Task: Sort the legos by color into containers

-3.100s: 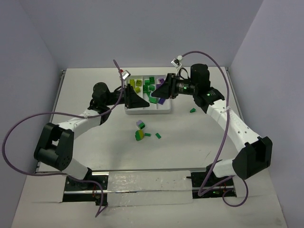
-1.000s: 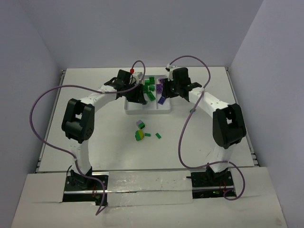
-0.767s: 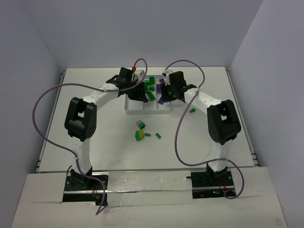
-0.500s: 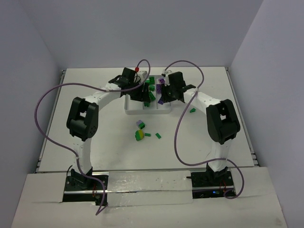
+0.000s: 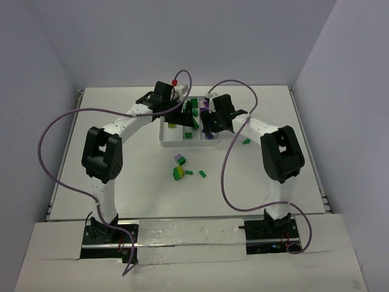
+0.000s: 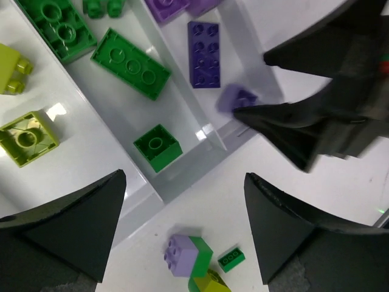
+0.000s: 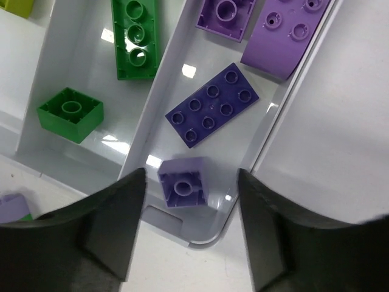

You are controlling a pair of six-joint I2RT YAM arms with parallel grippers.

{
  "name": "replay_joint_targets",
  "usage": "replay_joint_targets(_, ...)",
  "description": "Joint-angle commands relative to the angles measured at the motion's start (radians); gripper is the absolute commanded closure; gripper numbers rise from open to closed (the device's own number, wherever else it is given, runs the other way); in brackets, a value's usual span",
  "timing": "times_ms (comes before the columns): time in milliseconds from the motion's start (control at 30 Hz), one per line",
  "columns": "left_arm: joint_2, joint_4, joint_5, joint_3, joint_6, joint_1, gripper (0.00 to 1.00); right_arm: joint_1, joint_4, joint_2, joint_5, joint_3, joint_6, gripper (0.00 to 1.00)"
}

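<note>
Bench (image 5: 121,164): tray (image 5: 182,144) at 12 o'clock, one colour per compartment. Left hand (image 6: 182,182) wide open, empty, over green brick (image 6: 157,146) in middle lane. Right hand (image 7: 191,176) parted, empty, over lilac brick (image 7: 182,189) in purple lane. Unsorted legos (image 5: 179,173) lie at tray's 6 o'clock.

White matte table (image 5: 152,201) is sitting boxed in by plain pale-lilac walls, namely the back wall (image 5: 182,36), left wall (image 5: 30,91) and right wall (image 5: 346,73), with a metal strip (image 5: 65,143) running along its left edge, a shiny rail (image 5: 188,231) lying across the near edge, and even diffuse light throwing only soft shadows.
</note>
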Motion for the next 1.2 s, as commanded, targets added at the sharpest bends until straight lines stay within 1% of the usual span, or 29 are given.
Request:
replay_joint_targets(0, -0.176, -0.005, 0.007, -0.029, 0.047, 0.005, 0.11, 0.019, -0.002, -0.048, 0.031, 0.027, 0.002, 0.26)
replay_joint_targets(67, -0.242, -0.008, 0.022, -0.114, 0.075, 0.01, 0.11, 0.02, -0.011, -0.072, 0.036, 0.029, 0.009, 0.23)
replay_joint_targets(133, -0.324, -0.008, 0.083, -0.227, 0.146, 0.02, 0.13, 0.021, -0.034, -0.105, 0.032, 0.033, 0.015, 0.21)
replay_joint_targets(167, -0.363, -0.014, 0.108, -0.278, 0.204, 0.025, 0.13, 0.021, -0.043, -0.122, 0.029, 0.029, 0.016, 0.21)
replay_joint_targets(233, -0.441, -0.052, 0.161, -0.371, 0.362, 0.037, 0.13, 0.022, -0.051, -0.17, 0.021, 0.006, 0.007, 0.16)
replay_joint_targets(300, -0.48, -0.104, 0.202, -0.411, 0.476, 0.045, 0.13, 0.021, -0.059, -0.237, 0.017, -0.014, -0.003, 0.08)
replay_joint_targets(333, -0.496, -0.135, 0.219, -0.434, 0.569, 0.05, 0.13, 0.021, -0.061, -0.258, 0.01, -0.033, -0.006, 0.05)
replay_joint_targets(367, -0.516, -0.173, 0.223, -0.45, 0.618, 0.052, 0.13, 0.021, -0.064, -0.277, 0.007, -0.045, -0.011, 0.01)
replay_joint_targets(467, -0.556, -0.203, 0.186, -0.501, 0.656, 0.052, 0.13, 0.021, -0.094, -0.354, 0.005, -0.077, -0.014, 0.0)
replay_joint_targets(533, -0.585, -0.199, 0.216, -0.562, 0.679, 0.05, 0.13, 0.021, -0.107, -0.394, 0.006, -0.095, -0.019, 0.0)
replay_joint_targets(567, -0.624, -0.188, 0.232, -0.6, 0.711, 0.044, 0.13, 0.021, -0.117, -0.411, 0.009, -0.102, -0.022, 0.0)
replay_joint_targets(633, -0.674, -0.167, 0.227, -0.684, 0.769, 0.023, 0.13, 0.021, -0.134, -0.429, 0.018, -0.11, -0.041, 0.0)
replay_joint_targets(733, -0.734, -0.087, 0.208, -0.763, 0.799, 0.0, 0.13, 0.019, -0.151, -0.446, 0.026, -0.121, -0.058, 0.0)
replay_joint_targets(833, -0.734, -0.02, 0.199, -0.799, 0.794, -0.022, 0.12, 0.019, -0.172, -0.456, 0.02, -0.118, -0.054, 0.0)
replay_joint_targets(933, -0.66, -0.024, 0.207, -0.764, 0.694, -0.045, 0.12, 0.021, -0.187, -0.464, 0.024, -0.112, -0.048, 0.0)
replay_joint_targets(1033, -0.654, 0.032, 0.215, -0.801, 0.588, -0.058, 0.13, 0.019, -0.189, -0.467, 0.028, -0.115, -0.045, 0.0)
replay_joint_targets(1133, -0.696, 0.117, 0.161, -0.879, 0.578, -0.086, 0.12, 0.019, -0.189, -0.459, 0.027, -0.124, -0.042, 0.0)
replay_joint_targets(1167, -0.708, 0.137, 0.147, -0.879, 0.578, -0.086, 0.12, 0.018, -0.189, -0.458, 0.025, -0.124, -0.042, 0.0)
